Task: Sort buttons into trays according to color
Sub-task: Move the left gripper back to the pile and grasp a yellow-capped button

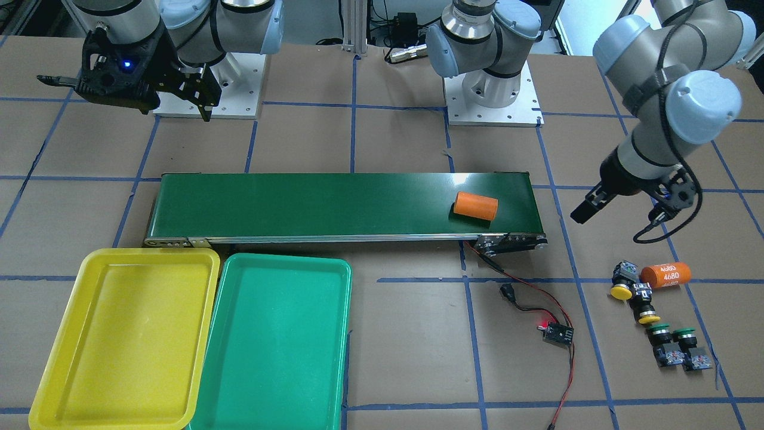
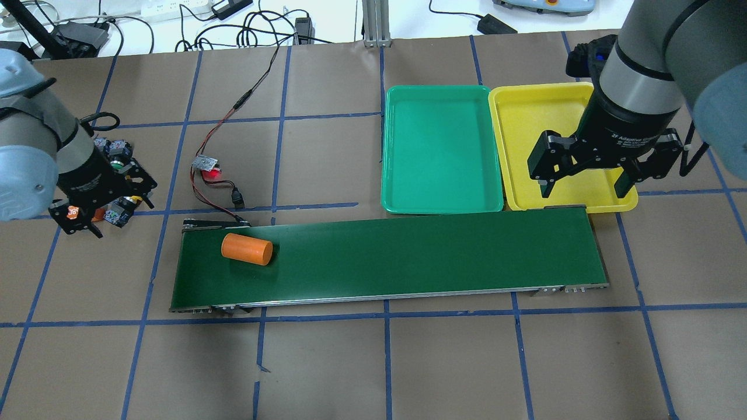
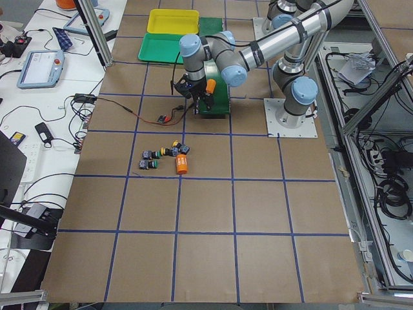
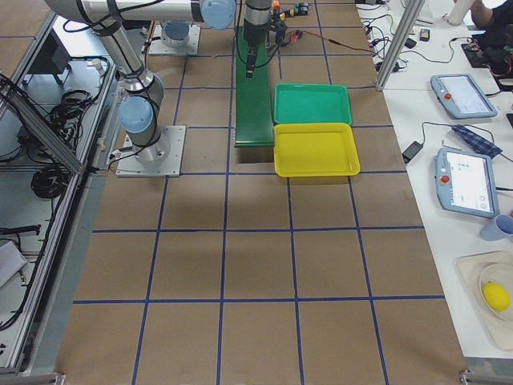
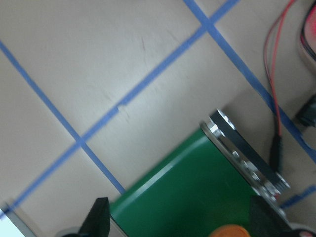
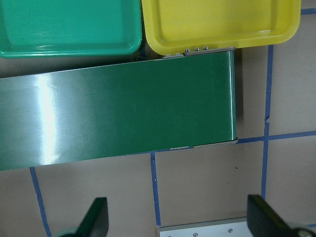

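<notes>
Two yellow-capped buttons (image 1: pixel 621 291) (image 1: pixel 647 316) and two green-capped buttons (image 1: pixel 659 330) (image 1: pixel 684 334) lie in a cluster on the table past the belt's end. In the overhead view my left arm partly covers the buttons (image 2: pixel 118 166). My left gripper (image 2: pixel 105 201) (image 5: pixel 180 219) hangs open in the air between that cluster and the belt's end, holding nothing. The yellow tray (image 1: pixel 125 334) (image 2: pixel 543 116) and the green tray (image 1: pixel 280 340) (image 2: pixel 440 146) sit side by side with nothing in them. My right gripper (image 2: pixel 583 185) (image 6: pixel 177 219) is open above the belt's other end, near the yellow tray.
A long dark green conveyor belt (image 1: pixel 328 203) crosses the table, with an orange cylinder (image 1: pixel 476 206) lying near its end on my left. A second orange cylinder (image 1: pixel 665 275) lies against the buttons. A small circuit board (image 1: pixel 558 332) with red and black wires sits near the belt.
</notes>
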Motion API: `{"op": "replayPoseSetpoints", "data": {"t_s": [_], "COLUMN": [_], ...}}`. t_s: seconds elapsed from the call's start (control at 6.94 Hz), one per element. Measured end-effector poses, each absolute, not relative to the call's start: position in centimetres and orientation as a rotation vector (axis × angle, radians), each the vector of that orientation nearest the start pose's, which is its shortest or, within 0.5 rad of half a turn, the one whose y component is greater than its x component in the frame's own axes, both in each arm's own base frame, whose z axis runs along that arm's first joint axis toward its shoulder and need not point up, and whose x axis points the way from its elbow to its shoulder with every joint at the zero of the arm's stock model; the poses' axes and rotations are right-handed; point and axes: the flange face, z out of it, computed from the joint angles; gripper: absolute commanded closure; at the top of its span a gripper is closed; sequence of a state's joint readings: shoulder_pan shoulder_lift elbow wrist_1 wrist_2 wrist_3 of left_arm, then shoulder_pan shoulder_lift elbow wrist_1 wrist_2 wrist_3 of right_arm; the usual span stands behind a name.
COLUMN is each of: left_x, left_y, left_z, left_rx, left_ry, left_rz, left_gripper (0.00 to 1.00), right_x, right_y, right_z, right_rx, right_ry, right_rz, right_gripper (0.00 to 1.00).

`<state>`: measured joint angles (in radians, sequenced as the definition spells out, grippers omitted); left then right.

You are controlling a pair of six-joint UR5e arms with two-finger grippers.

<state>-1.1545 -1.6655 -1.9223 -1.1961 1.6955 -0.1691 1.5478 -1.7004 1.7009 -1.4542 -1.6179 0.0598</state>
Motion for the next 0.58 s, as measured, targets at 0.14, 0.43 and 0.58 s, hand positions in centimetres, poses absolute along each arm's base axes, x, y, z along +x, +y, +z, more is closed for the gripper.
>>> {"op": "replayPoseSetpoints", "data": {"t_s": [0.14,0.43,0.58], "left_x": [11.6,14.5,15.2], "left_y": [-50.1,-51.3,-51.9], "left_z": [29.3,25.8,24.1], "left_rx": [-0.572,-0.089,0.2], "left_ry": [2.974,3.032,3.027], "left_rz": [0.096,0.089,0.091], "left_gripper": [0.0,0.0,0.02], "right_x": [11.9,11.9,11.9], "right_y": [-42.8,-42.7,-42.7], "right_z": [47.3,47.3,47.3], "right_rx": [0.127,0.127,0.127], "right_ry": [3.182,3.183,3.183], "right_rz": [0.186,0.187,0.19], "right_gripper": [0.0,0.0,0.0]}}
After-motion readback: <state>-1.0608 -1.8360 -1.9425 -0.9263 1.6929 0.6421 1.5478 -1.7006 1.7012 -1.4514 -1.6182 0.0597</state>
